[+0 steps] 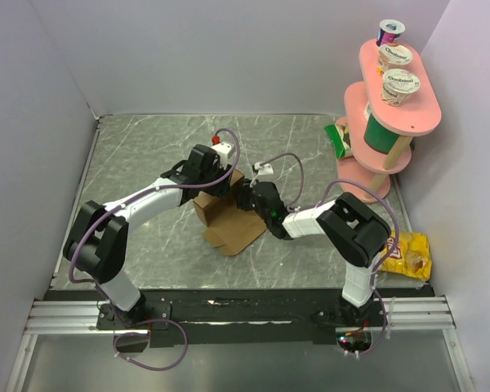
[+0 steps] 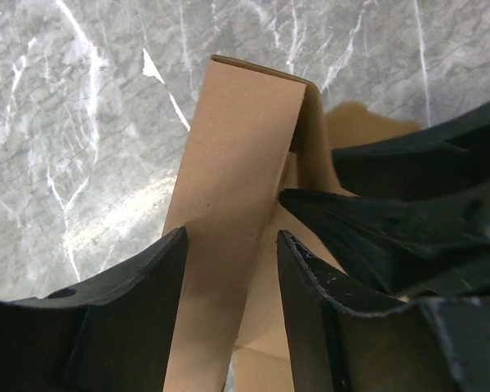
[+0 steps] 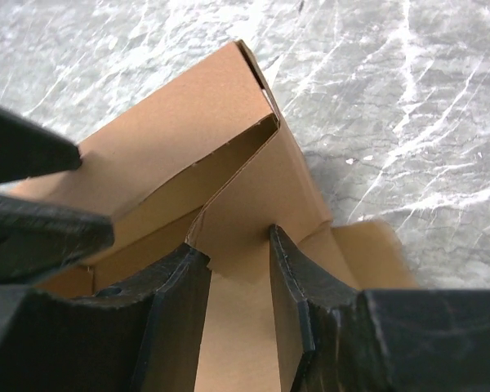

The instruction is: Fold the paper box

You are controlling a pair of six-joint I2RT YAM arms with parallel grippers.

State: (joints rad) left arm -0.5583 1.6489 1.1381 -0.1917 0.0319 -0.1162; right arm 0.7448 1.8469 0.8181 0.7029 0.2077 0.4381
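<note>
The paper box is plain brown cardboard, half raised at the middle of the marble table, with a flat flap spread toward the near side. My left gripper comes down on its back left part. In the left wrist view one upright wall of the box stands between the open fingers, with a gap on the right side. My right gripper meets the box from the right. Its open fingertips rest against a side wall of the box, and a cardboard panel runs between them.
A pink three-tier stand with yogurt cups and a green can rises at the back right. A green packet lies beside it. A yellow snack bag sits at the near right edge. White walls enclose the table.
</note>
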